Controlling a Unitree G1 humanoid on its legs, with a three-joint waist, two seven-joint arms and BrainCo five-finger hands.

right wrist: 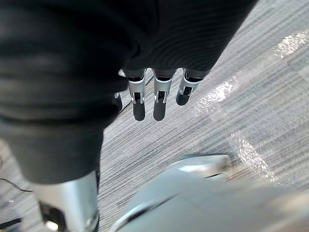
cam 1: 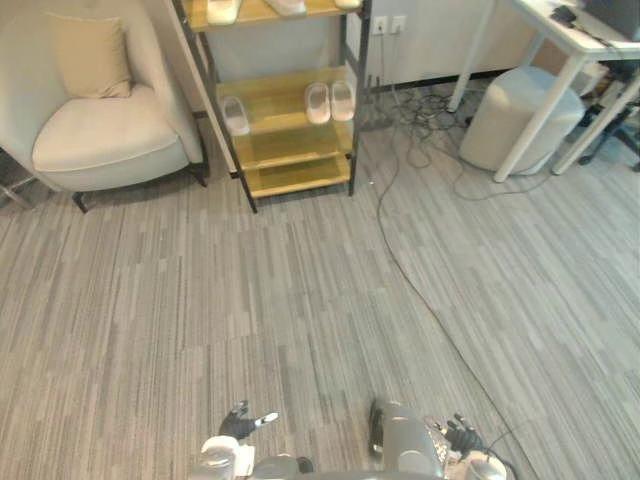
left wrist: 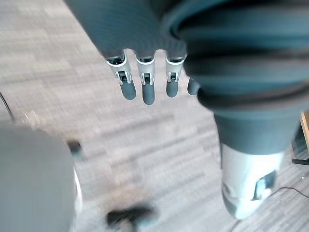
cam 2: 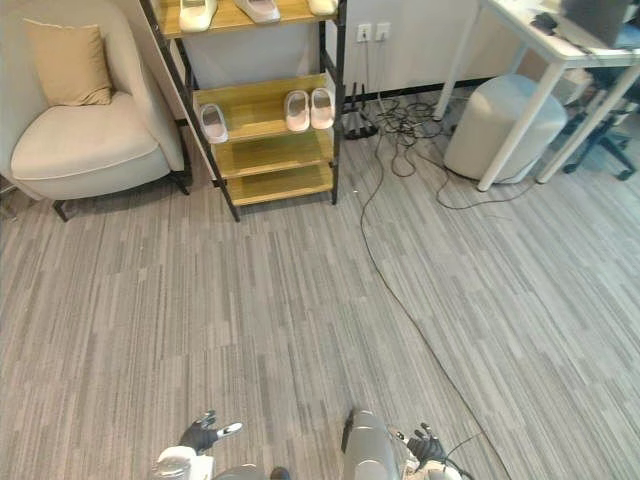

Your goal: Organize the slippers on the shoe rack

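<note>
Left hand (cam 1: 238, 424) and right hand (cam 1: 462, 434) hang empty, fingers relaxed. Step squarely up to the shoe rack (cam 1: 290, 145) before reaching for its slippers (cam 1: 318, 102).

Six slippers (cam 2: 297, 109): three on top shelf (cam 2: 228, 16), three on middle shelf (cam 2: 255, 100). One shoe rack (cam 2: 270, 155), armchair (cam 2: 80, 150), cushion (cam 2: 68, 65), pouf (cam 2: 495, 125).

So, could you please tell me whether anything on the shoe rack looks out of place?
Yes: on the shoe rack, one slipper lies alone at the left end of its shelf, no mate beside it, while a neat pair sits at the right end.
</note>
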